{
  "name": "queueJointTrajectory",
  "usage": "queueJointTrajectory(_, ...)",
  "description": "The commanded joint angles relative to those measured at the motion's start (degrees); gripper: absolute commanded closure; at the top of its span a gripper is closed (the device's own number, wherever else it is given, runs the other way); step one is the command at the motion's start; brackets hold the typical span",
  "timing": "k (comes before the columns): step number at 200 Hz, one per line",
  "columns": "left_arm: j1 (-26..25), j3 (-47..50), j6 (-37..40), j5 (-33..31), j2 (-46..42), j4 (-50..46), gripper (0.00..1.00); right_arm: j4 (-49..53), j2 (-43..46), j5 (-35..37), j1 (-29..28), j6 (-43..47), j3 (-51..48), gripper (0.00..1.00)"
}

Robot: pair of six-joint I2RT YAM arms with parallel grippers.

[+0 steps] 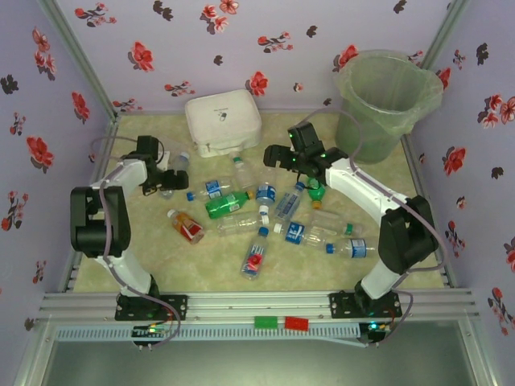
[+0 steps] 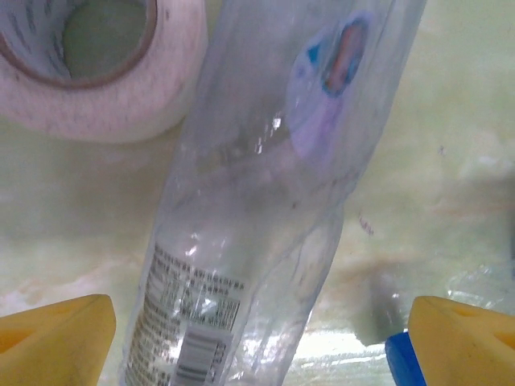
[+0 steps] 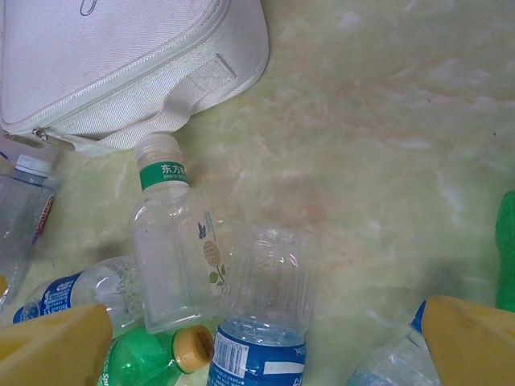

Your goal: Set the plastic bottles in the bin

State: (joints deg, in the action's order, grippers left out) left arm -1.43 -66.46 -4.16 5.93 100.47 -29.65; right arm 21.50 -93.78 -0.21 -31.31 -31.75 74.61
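Observation:
Several plastic bottles (image 1: 256, 256) lie scattered across the middle of the table, among them a green one (image 1: 225, 205). The bin (image 1: 386, 100) stands at the far right. My left gripper (image 1: 165, 181) is open and low over a clear bottle (image 2: 265, 201), which lies between its yellow fingertips (image 2: 56, 338) with a gap on each side. The same clear bottle (image 1: 179, 163) is at the left. My right gripper (image 1: 273, 158) hangs open near the white box, above a blue-labelled bottle (image 3: 265, 322) and a white-capped square bottle (image 3: 173, 257).
A white lidded box (image 1: 223, 122) sits at the back centre. A roll of white tape (image 2: 96, 64) lies just beyond the clear bottle. A green bottle with a yellow cap (image 3: 153, 358) lies by the right gripper's left finger. Floral walls close in the table.

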Motion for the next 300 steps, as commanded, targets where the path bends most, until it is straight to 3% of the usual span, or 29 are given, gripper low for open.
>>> queueJointTrajectory(1, 0.1, -2.6, 2.0, -1.8, 2.6, -1.4, 0.09, 0.5, 0.0, 0.8, -0.4, 0.2, 0.4, 0.00)
queueJointTrajectory(111, -1.6, -4.9, 5.3, -4.9, 8.2, -3.3, 0.24, -1.7, 1.6, 2.1, -0.3, -0.7, -2.4, 0.00)
queueJointTrajectory(150, -3.0, -5.4, 6.0, -5.7, 8.4, -3.4, 0.45, -1.5, 3.6, 3.6, -0.4, -0.4, -3.8, 0.00)
queueJointTrajectory(190, -4.3, -5.2, 6.3, -7.6, 4.6, -3.8, 0.57, -2.8, 4.3, 2.1, -0.3, -0.2, -4.0, 0.00)
queueJointTrajectory(241, -4.5, -2.5, 3.0, -9.8, -8.4, -4.9, 0.59, -5.4, 3.4, -4.1, -0.3, 0.6, -0.4, 0.00)
queueJointTrajectory(262, -4.8, -2.4, -0.9, -5.4, -14.6, -5.0, 0.60, -7.7, 3.2, -7.9, -0.2, 0.1, 1.5, 0.00)
queueJointTrajectory(300, -7.1, -1.9, -10.2, 9.0, -22.3, 2.6, 0.60, -18.5, 2.0, -18.6, -0.3, -3.8, 4.3, 0.00)
